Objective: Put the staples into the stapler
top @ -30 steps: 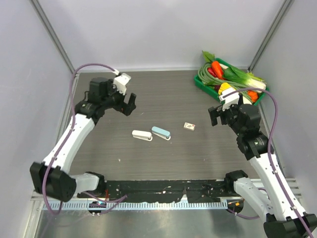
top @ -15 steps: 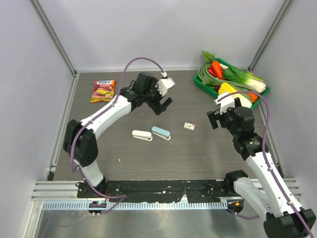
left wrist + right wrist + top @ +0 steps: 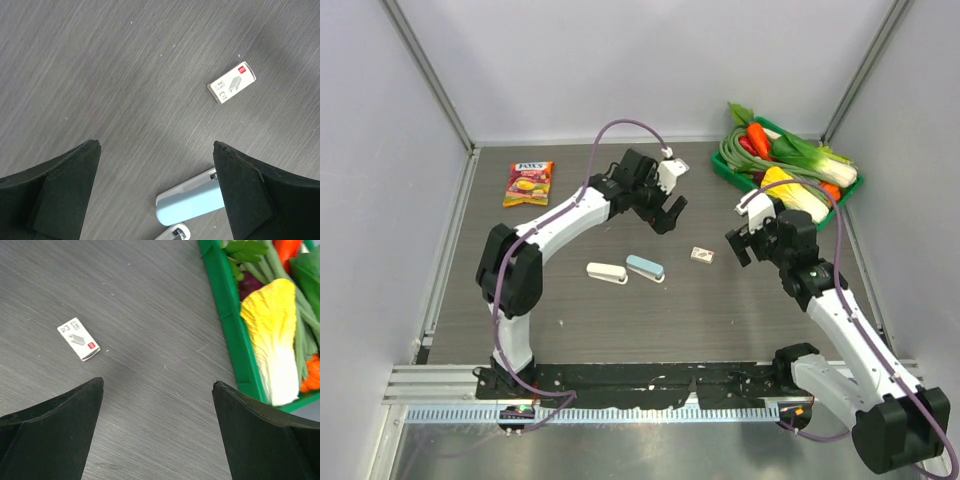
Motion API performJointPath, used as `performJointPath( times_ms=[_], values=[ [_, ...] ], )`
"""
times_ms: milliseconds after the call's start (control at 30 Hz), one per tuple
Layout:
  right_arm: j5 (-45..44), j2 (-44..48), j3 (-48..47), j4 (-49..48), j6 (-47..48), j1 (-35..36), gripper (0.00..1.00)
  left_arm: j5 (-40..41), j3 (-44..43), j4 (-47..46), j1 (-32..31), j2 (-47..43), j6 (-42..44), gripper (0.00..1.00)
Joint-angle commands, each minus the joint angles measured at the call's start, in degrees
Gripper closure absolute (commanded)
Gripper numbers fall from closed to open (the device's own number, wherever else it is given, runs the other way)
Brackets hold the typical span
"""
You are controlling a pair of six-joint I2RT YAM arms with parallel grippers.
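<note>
The staples box (image 3: 702, 255) is small, white, with a red mark, flat on the table; it also shows in the left wrist view (image 3: 231, 83) and the right wrist view (image 3: 78, 339). A light blue stapler (image 3: 644, 267) and a white stapler (image 3: 607, 272) lie side by side left of it; the blue stapler (image 3: 192, 202) and the white stapler's tip (image 3: 173, 234) show in the left wrist view. My left gripper (image 3: 663, 212) is open and empty, above the table behind the blue stapler. My right gripper (image 3: 743, 243) is open and empty, right of the box.
A green tray (image 3: 729, 172) of toy vegetables stands at the back right, seen also in the right wrist view (image 3: 225, 315). A red and yellow candy packet (image 3: 529, 183) lies at the back left. Grey walls enclose the table.
My left arm has swung from the far left across to the middle, uncovering the candy packet. My right gripper has come down. Box and staplers have not moved.
</note>
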State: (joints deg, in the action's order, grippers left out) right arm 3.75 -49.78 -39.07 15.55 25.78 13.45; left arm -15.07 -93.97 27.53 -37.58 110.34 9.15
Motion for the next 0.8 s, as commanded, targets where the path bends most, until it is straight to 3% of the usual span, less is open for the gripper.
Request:
performJointPath(
  times_ms=[0,400,767],
  values=[
    [0.6,-4.6,-1.9,-2.4,1.6,2.4,0.05,-1.8,3.3,-4.2,3.8,-6.5,-7.2,0.0],
    [5.9,-24.4,-14.8,6.7,6.4,9.0,0.11,-5.7,12.9,-3.7,16.2,-16.1,-12.0,0.0],
    [3.1,-36.6,-19.3,7.9,9.9,11.3,0.11,-7.3,18.7,-4.9,18.0,-22.5,-12.3,0.0]
  ],
)
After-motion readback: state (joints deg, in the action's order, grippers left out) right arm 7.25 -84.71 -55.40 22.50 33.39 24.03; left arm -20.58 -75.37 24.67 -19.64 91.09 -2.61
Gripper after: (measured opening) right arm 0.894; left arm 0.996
